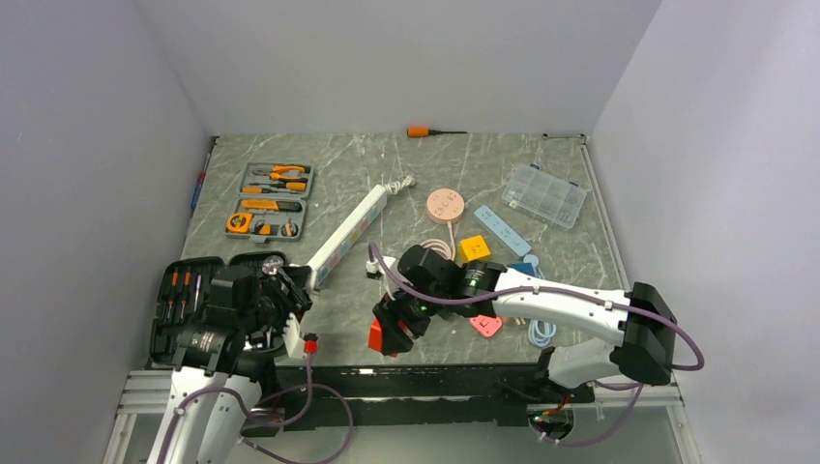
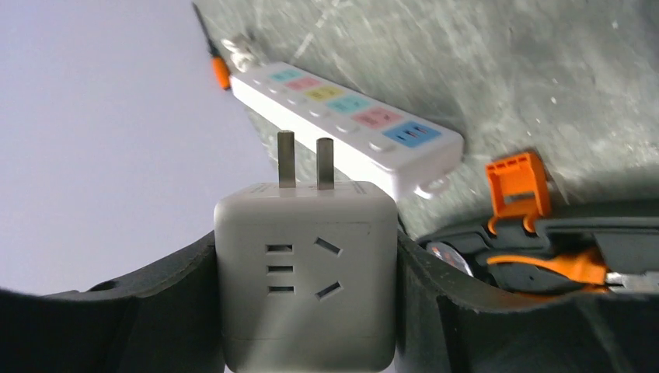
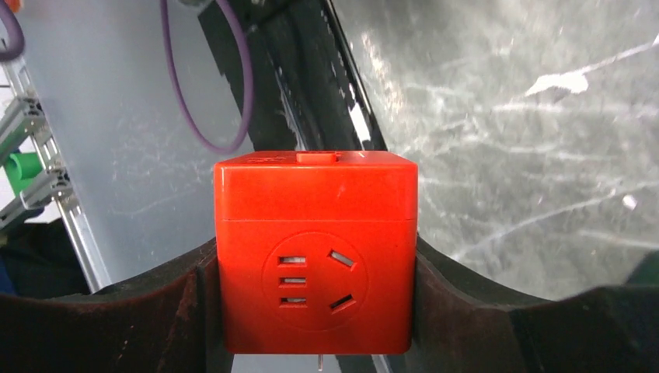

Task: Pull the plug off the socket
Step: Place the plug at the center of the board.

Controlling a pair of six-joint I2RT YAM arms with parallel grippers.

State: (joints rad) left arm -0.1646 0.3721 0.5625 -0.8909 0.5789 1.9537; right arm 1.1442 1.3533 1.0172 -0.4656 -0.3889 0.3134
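The left arm (image 1: 208, 338) is held folded close above its base, and a white plug (image 2: 305, 280) is clamped between the fingers of the left gripper (image 1: 278, 285). The right arm (image 1: 571, 304) is stretched leftward low over the bench (image 1: 483, 164), and a red adapter cube (image 3: 315, 256) is gripped by the right gripper (image 1: 392, 333).

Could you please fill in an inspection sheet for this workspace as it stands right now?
Surface: grey marbled table, no spills seen.
Job's things: white socket strip lying diagonally; white cube plug out of it, prongs bare.
Clutter: tool tray, black tool case, orange-handled screwdriver, pink disc, yellow cube, light-blue strip, clear compartment box.
Grippers: left gripper shut on the white cube plug; right gripper shut on a red cube adapter.
Cables: purple cables along the arms; the strip's white cord bundled at its far end.
Surroundings: plain pale walls on three sides.
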